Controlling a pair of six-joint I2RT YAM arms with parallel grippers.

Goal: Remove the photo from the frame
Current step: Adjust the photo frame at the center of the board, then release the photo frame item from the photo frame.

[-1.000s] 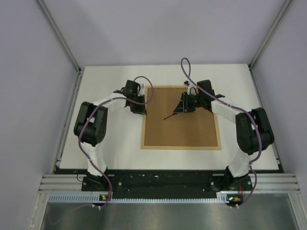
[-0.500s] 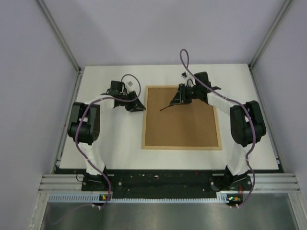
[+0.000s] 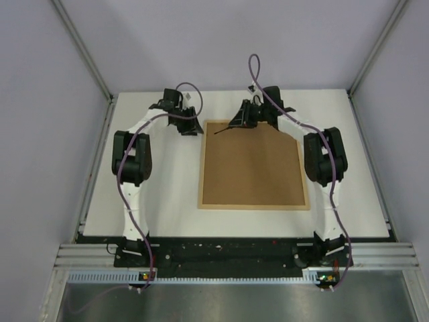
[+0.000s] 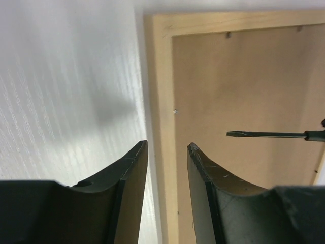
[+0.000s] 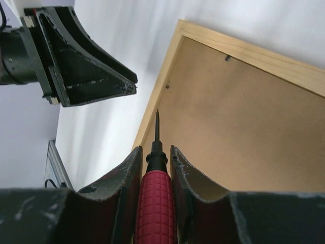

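Right hand (image 5: 156, 152): clenched on a red-handled screwdriver (image 5: 155, 208), tip above the backing board (image 5: 228, 132) near the far left corner of the frame (image 5: 254, 53). Left hand (image 4: 165, 148): slightly parted, empty, above the frame's left rim. The frame lies face down on the desk (image 3: 154, 201), board seated. Photo not in view, presumably beneath the board. Removal not begun.

A white table (image 3: 154, 201) stands between plain pale-lavender walls (image 3: 40, 134), with a metal rail (image 3: 228, 258) along its near edge.
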